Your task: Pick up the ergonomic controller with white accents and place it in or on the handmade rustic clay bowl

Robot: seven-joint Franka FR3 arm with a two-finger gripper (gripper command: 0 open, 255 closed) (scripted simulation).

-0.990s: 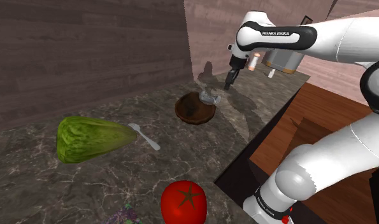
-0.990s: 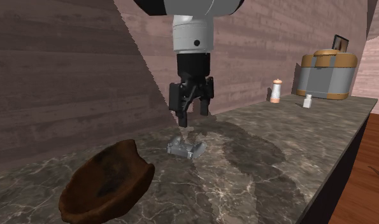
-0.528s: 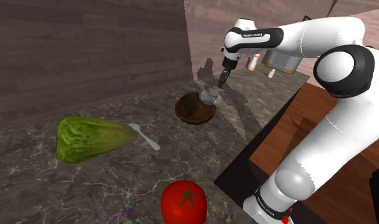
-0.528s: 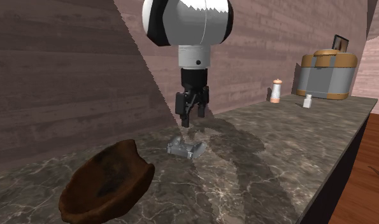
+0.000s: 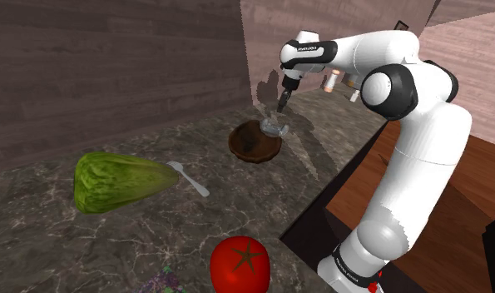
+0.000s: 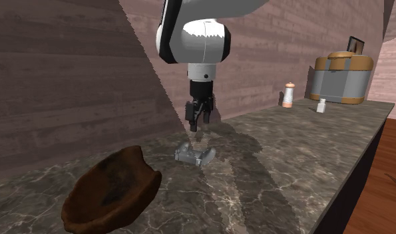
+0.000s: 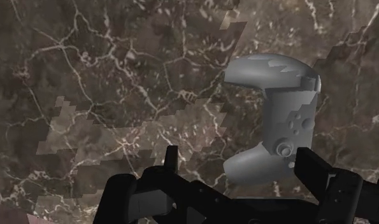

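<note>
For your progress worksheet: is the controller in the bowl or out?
Out. The grey controller lies on the marble counter beside the brown bowl.

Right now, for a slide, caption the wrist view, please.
Open gripper hovers over a grey controller lying on the dark veined counter.

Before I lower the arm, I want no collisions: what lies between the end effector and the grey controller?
Nothing. In the second exterior view the open end effector hangs above the controller, with only air between them over the counter.

Faint "FRANKA EMIKA" lettering on arm's wrist link, again on arm's base
</note>
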